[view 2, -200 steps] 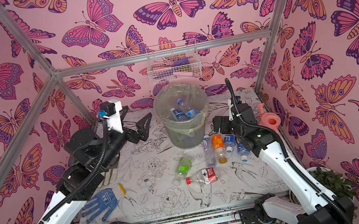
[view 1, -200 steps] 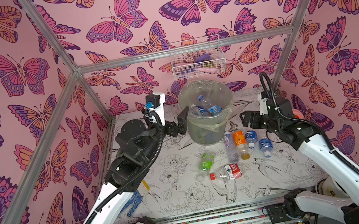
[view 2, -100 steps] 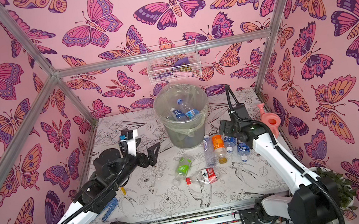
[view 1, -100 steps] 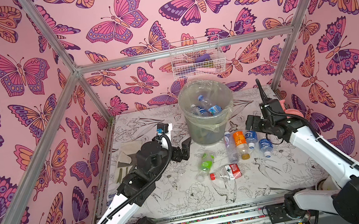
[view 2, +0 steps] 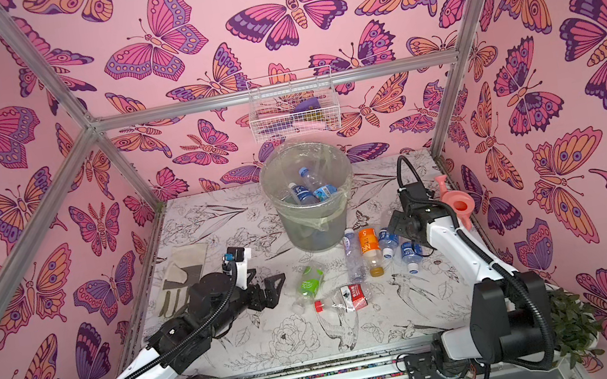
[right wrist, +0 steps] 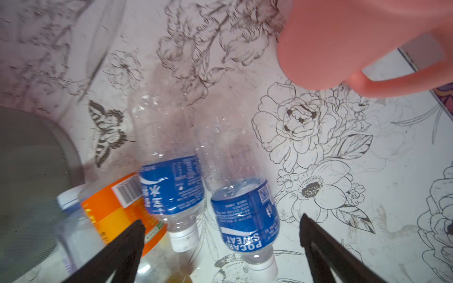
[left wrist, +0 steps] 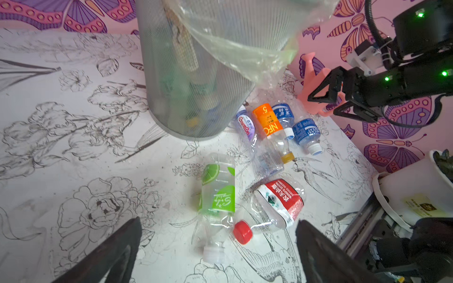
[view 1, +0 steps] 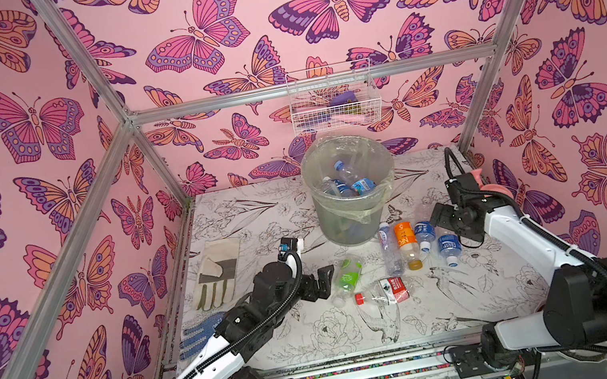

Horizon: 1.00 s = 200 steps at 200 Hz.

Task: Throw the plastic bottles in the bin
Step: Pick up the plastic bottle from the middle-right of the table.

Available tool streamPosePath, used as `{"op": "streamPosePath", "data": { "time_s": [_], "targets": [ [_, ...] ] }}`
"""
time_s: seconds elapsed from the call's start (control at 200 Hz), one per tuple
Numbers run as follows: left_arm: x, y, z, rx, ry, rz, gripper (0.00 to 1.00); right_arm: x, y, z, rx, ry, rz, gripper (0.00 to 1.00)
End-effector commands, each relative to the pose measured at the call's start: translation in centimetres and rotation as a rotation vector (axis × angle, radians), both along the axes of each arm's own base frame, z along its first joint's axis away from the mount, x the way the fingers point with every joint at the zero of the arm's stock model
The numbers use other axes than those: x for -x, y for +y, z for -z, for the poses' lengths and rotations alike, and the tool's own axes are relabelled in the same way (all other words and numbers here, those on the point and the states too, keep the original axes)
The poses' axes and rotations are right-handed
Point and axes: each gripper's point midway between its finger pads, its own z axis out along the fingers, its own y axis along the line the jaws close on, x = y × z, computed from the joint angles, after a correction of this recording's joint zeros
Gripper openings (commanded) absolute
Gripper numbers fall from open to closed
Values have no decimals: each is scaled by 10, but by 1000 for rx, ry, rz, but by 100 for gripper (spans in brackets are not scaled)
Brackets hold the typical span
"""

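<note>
The grey bin (view 1: 346,227) with a clear liner stands at the back middle, with several plastic bottles (view 1: 351,184) inside. More bottles lie on the table in front of it: a green-labelled one (view 1: 345,278), a crushed red-labelled one (view 1: 391,291), an orange-labelled one (view 1: 406,242) and two blue-labelled ones (view 1: 447,247). My left gripper (view 1: 324,281) is open, well above the table, up and to the left of the green-labelled bottle (left wrist: 218,193). My right gripper (view 1: 442,223) is open above the blue-labelled bottles (right wrist: 245,215).
A pink watering can (view 1: 494,190) stands by the right wall behind my right wrist. A work glove (view 1: 217,273) and a blue glove (view 1: 201,335) lie at the left. A white wire basket (view 1: 332,97) hangs on the back wall. A white plant pot (left wrist: 416,193) sits at the front right.
My left arm has swung down from beside the bin toward the green-labelled bottle. My right arm has dropped lower over the blue-labelled bottles. Both grippers stayed open.
</note>
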Motion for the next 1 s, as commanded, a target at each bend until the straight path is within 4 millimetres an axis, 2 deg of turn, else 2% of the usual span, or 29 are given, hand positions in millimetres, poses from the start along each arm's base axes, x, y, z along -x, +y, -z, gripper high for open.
{"op": "streamPosePath", "data": {
  "time_s": [0.0,0.24,0.416,0.501,0.516,0.546,0.837,0.927,0.997],
  "targets": [
    [7,-2,17,6,55,-20,100,5,-13,12,35,46,55,99],
    [19,-11,38,-24,104,6,100,7,-20,31,75,118,43,93],
    [17,-12,37,-29,95,-3,100,6,-16,50,37,168,26,88],
    [17,-13,37,-33,93,-2,100,3,-15,53,22,165,19,84],
    [17,-13,37,-34,93,-1,100,4,-14,61,21,190,16,83],
    [17,-13,37,-33,93,-2,99,3,-14,64,15,199,9,81],
    [16,-10,40,-34,98,-21,100,-2,-19,76,22,235,3,70],
    [15,-9,39,-36,95,-23,99,-1,-18,79,17,243,-3,61],
    [15,-9,38,-34,93,-26,100,0,-15,81,0,243,-12,45]
  ]
}}
